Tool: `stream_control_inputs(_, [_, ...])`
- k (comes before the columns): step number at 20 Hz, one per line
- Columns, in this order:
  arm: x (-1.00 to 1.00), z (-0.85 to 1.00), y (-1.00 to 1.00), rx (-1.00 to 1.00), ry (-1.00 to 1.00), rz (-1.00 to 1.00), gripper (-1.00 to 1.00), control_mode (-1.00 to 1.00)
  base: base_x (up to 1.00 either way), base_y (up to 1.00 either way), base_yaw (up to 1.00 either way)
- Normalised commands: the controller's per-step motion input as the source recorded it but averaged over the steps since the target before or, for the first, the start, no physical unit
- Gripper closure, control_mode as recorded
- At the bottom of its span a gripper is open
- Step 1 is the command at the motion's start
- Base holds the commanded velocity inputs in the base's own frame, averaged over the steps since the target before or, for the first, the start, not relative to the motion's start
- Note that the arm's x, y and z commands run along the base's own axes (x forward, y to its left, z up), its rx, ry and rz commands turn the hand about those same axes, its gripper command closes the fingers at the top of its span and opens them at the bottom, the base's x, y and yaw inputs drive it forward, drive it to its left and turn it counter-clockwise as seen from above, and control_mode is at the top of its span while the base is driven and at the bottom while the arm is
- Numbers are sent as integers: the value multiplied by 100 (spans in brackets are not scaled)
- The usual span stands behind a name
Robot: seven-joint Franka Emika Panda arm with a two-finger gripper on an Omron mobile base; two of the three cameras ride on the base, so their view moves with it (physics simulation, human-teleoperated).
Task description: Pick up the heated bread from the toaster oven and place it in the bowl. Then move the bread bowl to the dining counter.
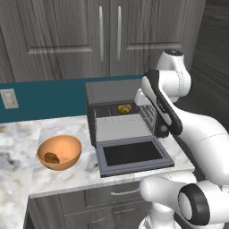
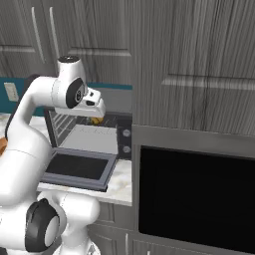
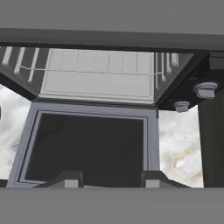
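Golden bread [image 1: 124, 108]; orange-tan bowl [image 1: 67, 145]; dark-grey oven [image 1: 112, 91].

The oven [image 1: 120, 118] is a dark grey box on the marble worktop, its glass door [image 1: 133, 155] dropped flat toward the front edge, two knobs [image 3: 205, 89] on its right front. The bread [image 1: 124, 108], a small golden-yellow knobbly roll, sits at the back of the cavity. The bowl [image 1: 67, 145], round and orange-tan, stands upright left of the oven, apart from it.
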Motion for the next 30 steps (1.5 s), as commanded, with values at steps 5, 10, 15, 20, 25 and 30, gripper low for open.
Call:
stream_control_inputs(5, [-15, 0, 2, -2, -5, 0, -100, -100, 0, 0, 0])
stream_control_inputs(10, [-30, -26, 5, -1, -26, 0, -100, -100, 0, 0, 0])
stream_control_inputs(15, [-11, -41, 1, 0, -22, 0, -100, -100, 0, 0, 0])
stream_control_inputs(20, [3, -35, 17, 0, -11, 0, -100, -100, 0, 0, 0])
stream_control_inputs(25, [17, -31, 32, 0, -6, 0, -100, -100, 0, 0, 0])
stream_control_inputs(30, [11, -31, 17, 11, -14, -3, -100, -100, 0, 0, 0])
